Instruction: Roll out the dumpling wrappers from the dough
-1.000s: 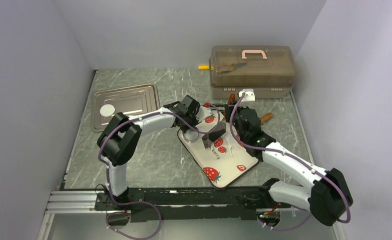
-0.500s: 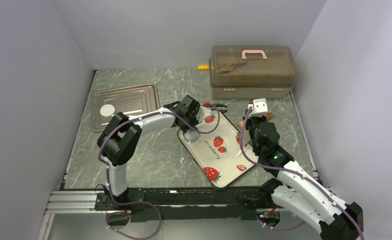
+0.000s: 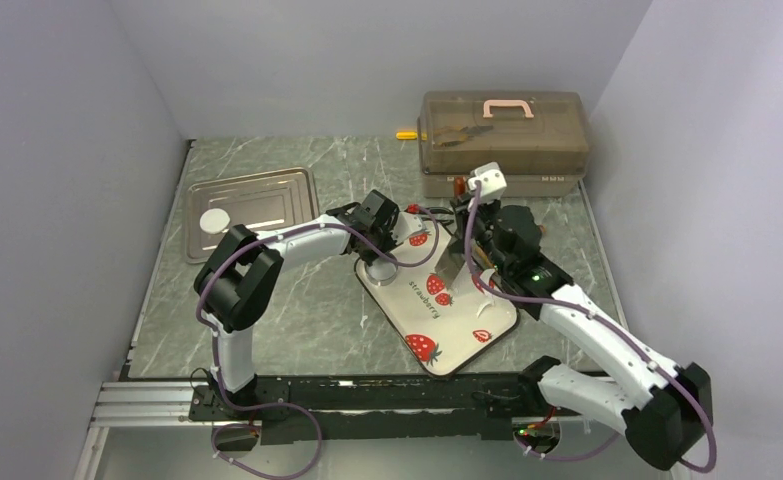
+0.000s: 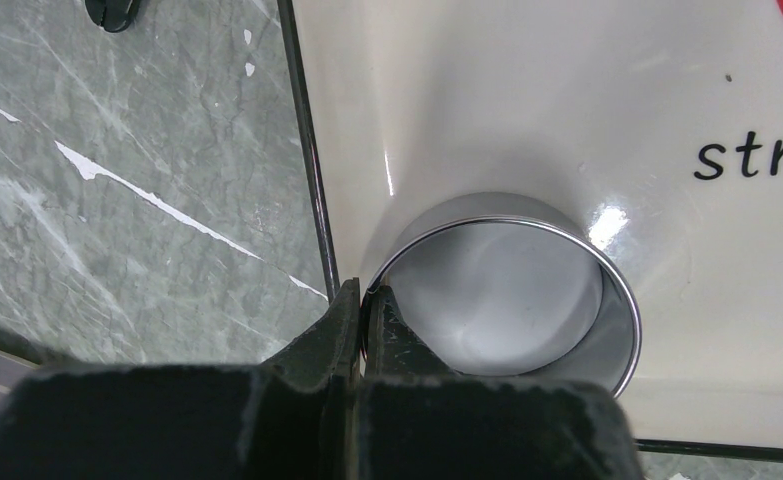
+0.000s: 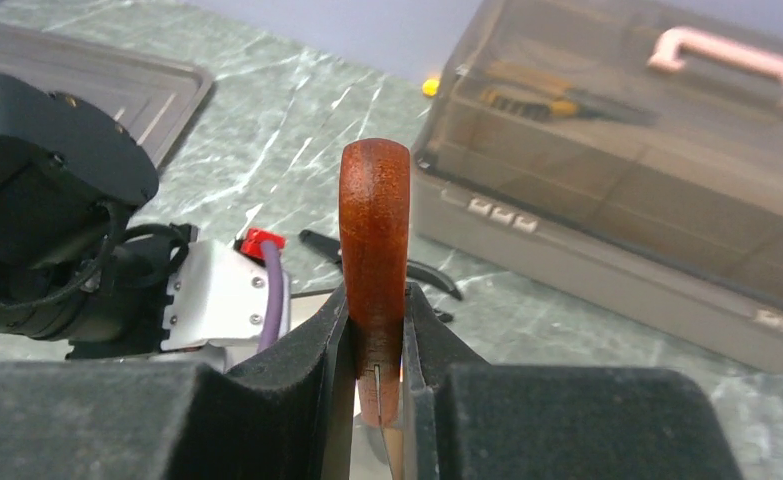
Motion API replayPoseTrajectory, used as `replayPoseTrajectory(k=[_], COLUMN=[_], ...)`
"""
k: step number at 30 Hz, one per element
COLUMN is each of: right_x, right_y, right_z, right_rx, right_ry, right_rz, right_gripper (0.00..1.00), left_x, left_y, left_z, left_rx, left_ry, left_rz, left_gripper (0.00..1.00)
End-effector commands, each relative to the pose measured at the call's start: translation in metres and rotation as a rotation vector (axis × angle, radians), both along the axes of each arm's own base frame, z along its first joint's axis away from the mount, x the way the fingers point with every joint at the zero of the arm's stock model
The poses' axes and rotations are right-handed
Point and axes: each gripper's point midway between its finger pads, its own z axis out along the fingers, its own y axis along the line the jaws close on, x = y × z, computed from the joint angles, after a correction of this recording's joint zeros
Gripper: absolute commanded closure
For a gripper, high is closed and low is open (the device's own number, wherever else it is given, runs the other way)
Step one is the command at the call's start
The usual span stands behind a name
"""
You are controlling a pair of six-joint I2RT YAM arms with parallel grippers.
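The left tool pinches a metal ring by its rim, apparently steadying it on the strawberry tray at centre frame, as the right tool clamps a wooden-handled scraper; one dumpling wrapper lies on the steel tray, upper left.

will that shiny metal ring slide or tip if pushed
Probably slides: the shiny round metal ring sits flat on the glossy cream strawberry tray. Likely stiff and light, being thin-walled and hollow. The left gripper pinches one rim spot, so it may tilt.

Overhead view and close left wrist share the plate.
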Motion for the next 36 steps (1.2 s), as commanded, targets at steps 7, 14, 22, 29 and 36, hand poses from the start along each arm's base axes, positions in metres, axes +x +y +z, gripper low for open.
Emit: replayPoseTrajectory(k=[7, 14, 22, 29, 36], right_x=[0.018, 0.005, 0.001, 0.007, 0.018], right_y=[-0.007, -0.082, -0.072, -0.048, -0.031], right_z=[-0.042, -0.046, -0.016, 0.056, 0.056], right_rx=[0.07, -0.086, -0.024, 0.162, 0.289], right_ry=[0.029, -0.027, -0.037, -0.1, -0.096], right_rz=[-0.087, -0.321, -0.229, -0.15, -0.11], right_gripper=[1.0, 1.0, 1.0, 1.0, 1.0], left_x=[-0.006, -0.004, -0.005, -0.006, -0.006], left_y=[0.002, -0.002, -0.004, -0.004, -0.006], left_z=[-0.009, 0.001, 0.001, 0.002, 0.001], left_rx=[0.008, -0.013, -0.017, -0.013, -0.017], left_ry=[0.038, 0.027, 0.037, 0.038, 0.044], left_rz=[0.003, -0.001, -0.005, -0.01, -0.013], left_gripper=[1.0, 1.0, 1.0, 1.0, 1.0])
